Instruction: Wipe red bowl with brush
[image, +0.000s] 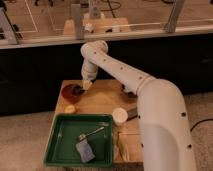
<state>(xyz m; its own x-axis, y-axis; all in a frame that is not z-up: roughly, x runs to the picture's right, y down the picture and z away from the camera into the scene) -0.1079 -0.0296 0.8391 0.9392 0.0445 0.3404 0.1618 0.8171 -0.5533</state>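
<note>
Item: red bowl (70, 91), small, round, red inside; stood at the far left corner of the bench (102, 97), close to both the left and the far edge

Item: gripper (86, 86), hung from the white arm (120, 67) that reached in from the right and turned down over the bench; sat at the right rim of the red bowl, so the bowl lay directly to its left and just below

Item: brush (87, 85), small, pale cream-yellow, at the gripper tip, touching or nearly touching the bowl's right rim; long axis could not be made out. Judged to be held in the gripper, though how far the gripper stood open could not be told

Clearance: a short leftward stroke would carry the brush across the bowl's hollow; little bench remained beyond the bowl on the left, so a hard push risked sliding it toward that edge

Neighbours: 1 round yellow-orange lump (70, 108) just nearer than the bowl; 1 white cup (119, 116) well apart to the right; 1 green tray (60, 145) at the near side, holding a thin metallic utensil (92, 133); none stood in the stroke's path
</note>
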